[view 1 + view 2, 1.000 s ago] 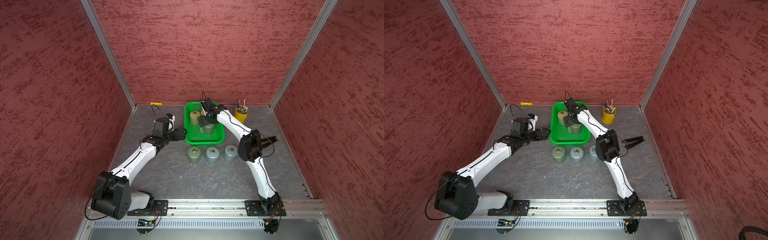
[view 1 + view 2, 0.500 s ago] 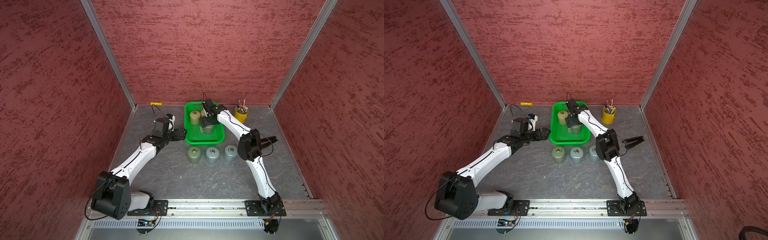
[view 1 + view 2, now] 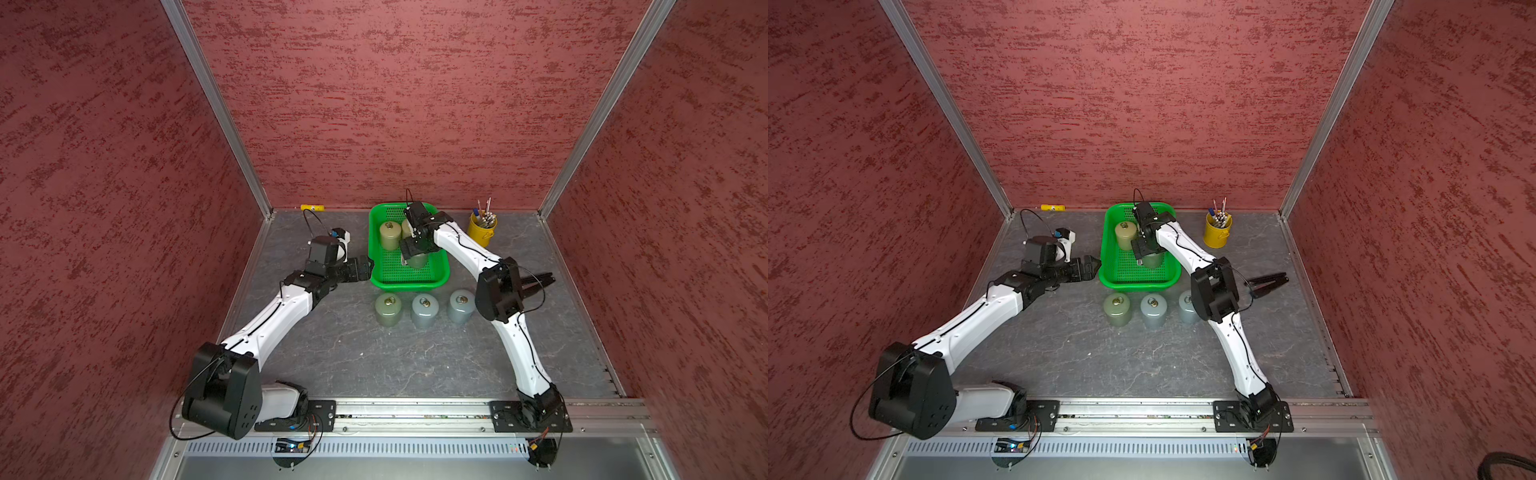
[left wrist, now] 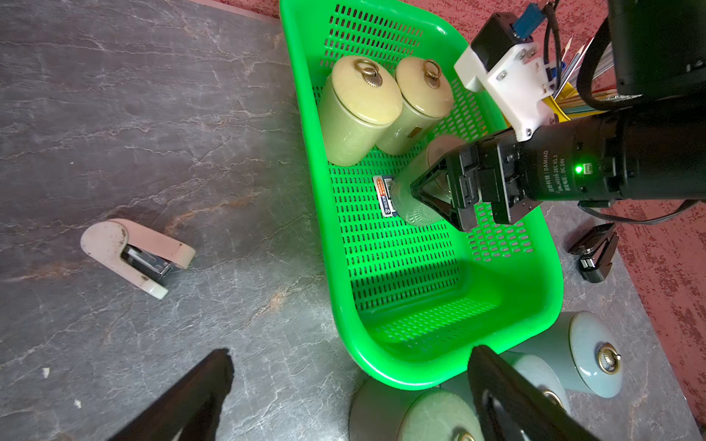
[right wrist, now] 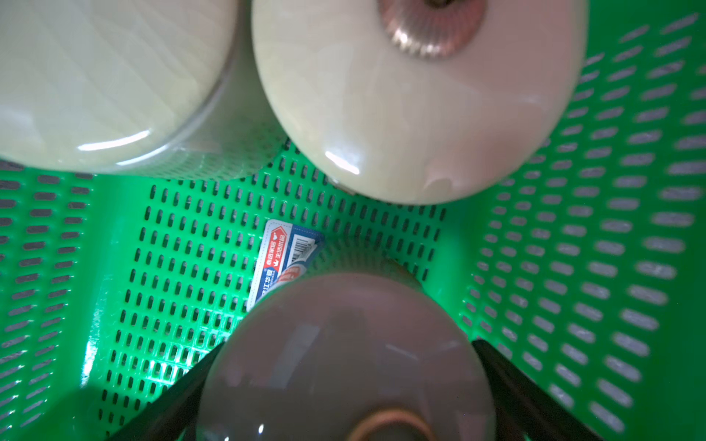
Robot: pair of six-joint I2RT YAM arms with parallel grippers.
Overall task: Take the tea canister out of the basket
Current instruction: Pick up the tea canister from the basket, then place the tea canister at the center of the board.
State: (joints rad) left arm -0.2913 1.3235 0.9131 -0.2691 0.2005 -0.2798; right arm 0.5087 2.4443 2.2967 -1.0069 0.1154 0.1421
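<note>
The green basket (image 3: 409, 283) stands at the far middle of the grey surface (image 3: 374, 365), seen in both top views (image 3: 1138, 285). The right arm (image 3: 461, 245) reaches over its far right rim, and the right jaws are down inside it, still open around the two sides of the dark green tea canister (image 3: 417, 261). In the right wrist view a black finger (image 5: 179, 397) lies along each side of that canister (image 5: 344, 362). The tea canister is inside the basket, about mid-floor and toward the right wall, upright, its base covering part of the small label (image 5: 282, 252); whether it is off the mesh floor cannot be told. Two cream-lidded canisters (image 4: 359, 110) (image 4: 420, 99) stand touching each other at the far end of the basket, apart from the one between the right jaws. On the surface just near of the basket three more canisters sit in a row: an olive one (image 3: 387, 309) and two blue-grey ones (image 3: 424, 311) (image 3: 460, 306). The left arm (image 3: 282, 311) lies at the left, and the left jaws rest just beside the basket's near left corner, spread wide with nothing between them. A yellow bucket (image 3: 481, 232) of pens stands far right of the basket, and a white stapler (image 4: 133, 256) lies on the surface to the left of the basket.
</note>
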